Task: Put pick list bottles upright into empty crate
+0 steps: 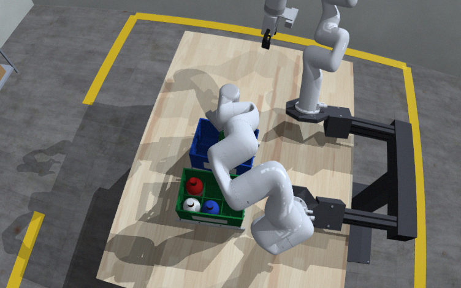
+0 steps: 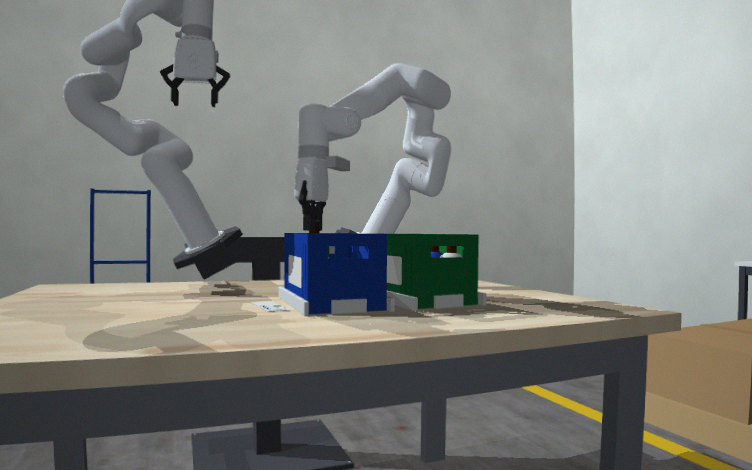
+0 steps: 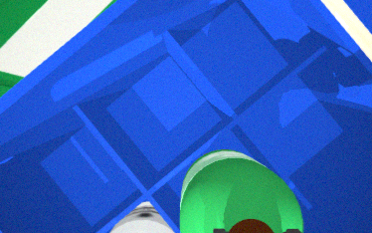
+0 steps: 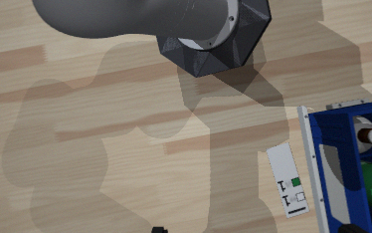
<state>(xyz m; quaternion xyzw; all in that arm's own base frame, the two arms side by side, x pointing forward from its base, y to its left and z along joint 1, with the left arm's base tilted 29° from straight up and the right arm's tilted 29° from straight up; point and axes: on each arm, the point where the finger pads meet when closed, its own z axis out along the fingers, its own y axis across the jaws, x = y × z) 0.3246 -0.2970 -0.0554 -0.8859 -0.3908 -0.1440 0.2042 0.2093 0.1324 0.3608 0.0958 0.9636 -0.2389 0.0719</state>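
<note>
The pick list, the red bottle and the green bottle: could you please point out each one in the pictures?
Pick list [image 4: 281, 166] [image 2: 270, 306]: right wrist view, blank paper; exterior view, its printed face.
Red bottle [image 1: 194, 186]: top view, its rounded shoulder.
Green bottle [image 3: 244, 191]: left wrist view, its shoulder.

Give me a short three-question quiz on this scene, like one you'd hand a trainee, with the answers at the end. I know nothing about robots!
1. Multiple choice: what color is the bottle in the left arm's pincer?
(a) red
(b) green
(c) blue

2. True or false: the right arm's pincer is closed around a bottle.

3. Fill in the missing word: the pick list has two colored squares, one green and one ______.

Key:
1. b; it is the green bottle.
2. False; it is open with nothing in it.
3. white
</note>
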